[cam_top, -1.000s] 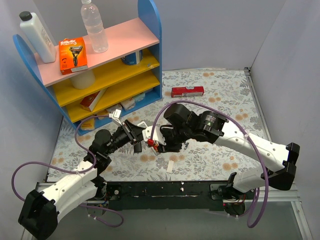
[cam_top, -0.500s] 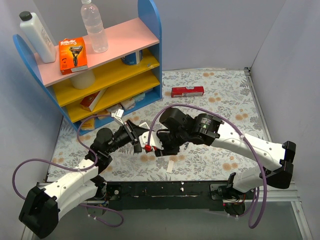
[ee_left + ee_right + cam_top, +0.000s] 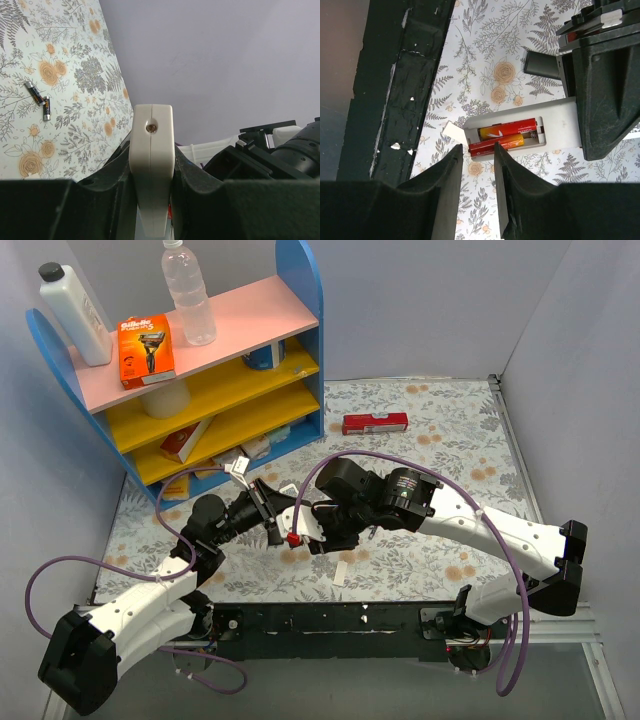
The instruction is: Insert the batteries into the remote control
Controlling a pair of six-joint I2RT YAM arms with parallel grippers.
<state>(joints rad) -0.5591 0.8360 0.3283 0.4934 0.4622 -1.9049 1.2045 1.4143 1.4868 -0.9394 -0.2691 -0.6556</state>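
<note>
My left gripper (image 3: 272,512) is shut on the white remote (image 3: 286,516) and holds it above the mat; the left wrist view shows the remote (image 3: 151,165) edge-on between the jaws. In the right wrist view the remote (image 3: 555,125) has its compartment open and facing up. One red-orange battery (image 3: 507,129) lies seated in it. A second battery (image 3: 492,145) lies tilted, its end past the compartment's rim. My right gripper (image 3: 478,150) hovers over that end with jaws apart, clamped on nothing. Two loose dark batteries (image 3: 40,100) lie on the mat.
A small white piece (image 3: 341,573) lies on the mat near the front edge, and also shows in the right wrist view (image 3: 453,131). A red box (image 3: 375,423) lies at the back. The blue shelf unit (image 3: 300,300) stands back left. The black front rail (image 3: 395,100) is close by.
My right gripper has moved a little down. The red battery at its tip now lies in the compartment. The left arm shifted only slightly.
</note>
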